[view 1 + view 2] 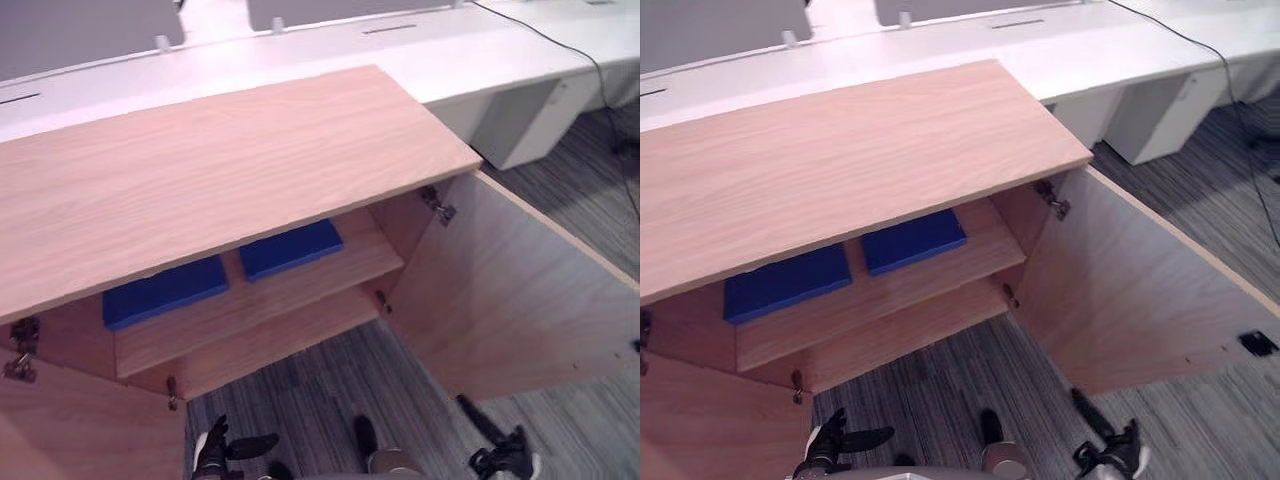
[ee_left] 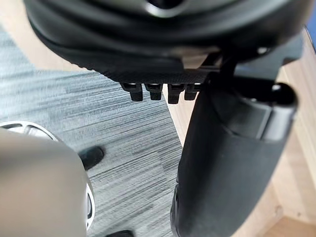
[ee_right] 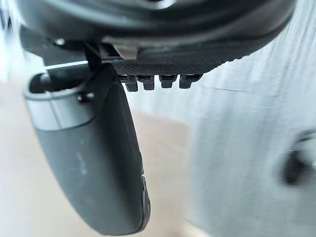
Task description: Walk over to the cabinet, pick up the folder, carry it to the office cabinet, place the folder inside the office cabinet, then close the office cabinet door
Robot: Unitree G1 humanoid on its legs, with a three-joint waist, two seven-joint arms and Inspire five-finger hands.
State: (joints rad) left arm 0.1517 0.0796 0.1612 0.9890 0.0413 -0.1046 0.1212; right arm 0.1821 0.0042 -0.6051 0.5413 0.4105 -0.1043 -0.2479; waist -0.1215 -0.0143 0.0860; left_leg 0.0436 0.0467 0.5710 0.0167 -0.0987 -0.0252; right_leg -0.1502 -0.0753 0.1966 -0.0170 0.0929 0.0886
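Left hand (image 1: 213, 452) and right hand (image 1: 503, 458) hang loose, empty, over striped grey carpet (image 1: 300, 390); wooden cabinet (image 1: 200, 170) open, white desks (image 1: 470, 55) beyond.

You had bright, even light from above: the white desks (image 1: 500, 45) glared almost blank, the cabinet top (image 1: 200, 180) lay evenly lit, and it threw soft shadow over the shelf (image 1: 300, 285) beneath.
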